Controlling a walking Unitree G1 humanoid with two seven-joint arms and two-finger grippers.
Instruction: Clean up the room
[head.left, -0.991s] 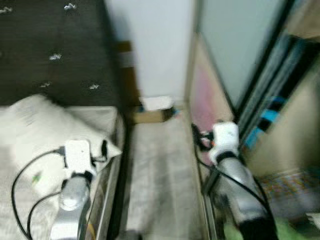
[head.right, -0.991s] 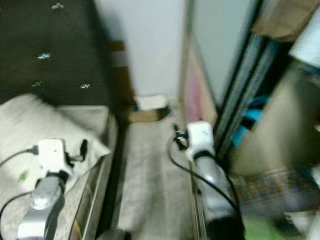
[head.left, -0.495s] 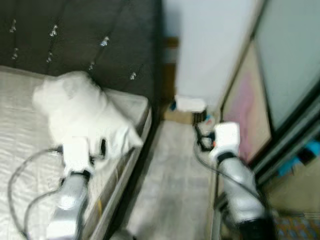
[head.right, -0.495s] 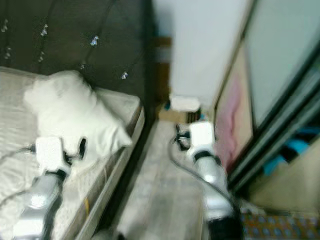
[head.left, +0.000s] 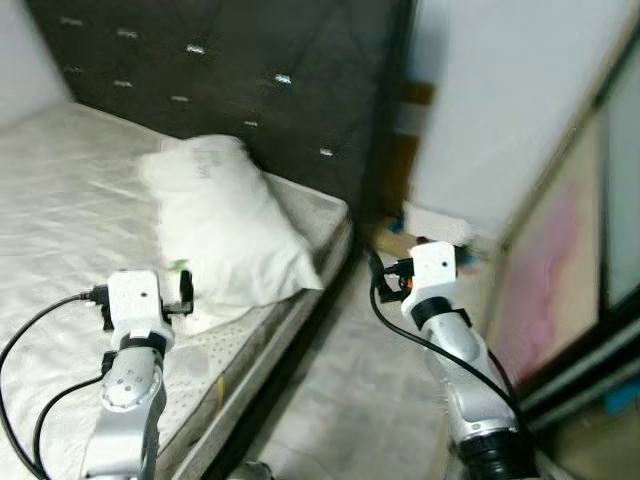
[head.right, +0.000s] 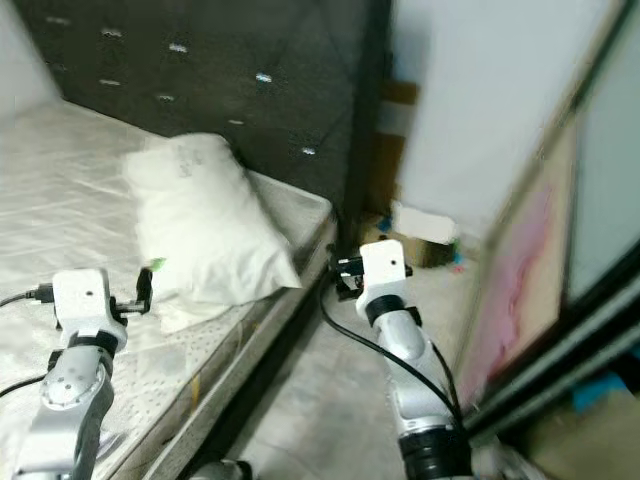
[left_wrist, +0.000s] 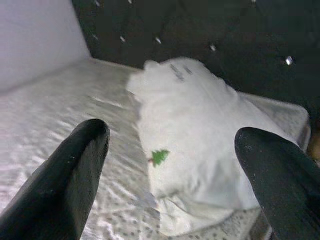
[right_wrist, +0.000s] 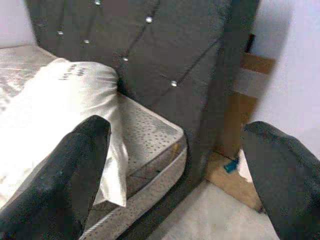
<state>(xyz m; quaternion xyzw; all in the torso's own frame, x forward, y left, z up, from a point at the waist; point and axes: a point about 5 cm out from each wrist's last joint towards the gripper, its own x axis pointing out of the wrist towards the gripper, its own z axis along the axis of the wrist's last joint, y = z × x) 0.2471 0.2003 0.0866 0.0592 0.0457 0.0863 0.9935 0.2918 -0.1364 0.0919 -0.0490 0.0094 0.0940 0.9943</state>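
Observation:
A white pillow (head.left: 225, 225) lies on the bed's white mattress (head.left: 60, 190), near the corner by the headboard. A small green tree-shaped piece (left_wrist: 160, 157) rests on the pillow's near side. My left gripper (left_wrist: 172, 175) hovers over the mattress just short of the pillow, open, with nothing between its fingers (left_wrist: 75, 180). My right gripper (right_wrist: 175, 170) is held over the floor aisle beside the bed corner, open and empty, pointing toward the headboard; its white wrist (head.left: 435, 265) is level with the bed's edge.
A dark tufted headboard (head.left: 250, 80) backs the bed. A cardboard box with a white thing on top (head.left: 435, 225) sits on the floor by the white wall. A pink panel (head.left: 560, 270) and sliding door line the right. The grey floor aisle (head.left: 350, 400) runs between.
The camera has swung left, bringing the bed and pillow further into view and pushing the sliding door to the edge. Both arms keep the same raised pose.

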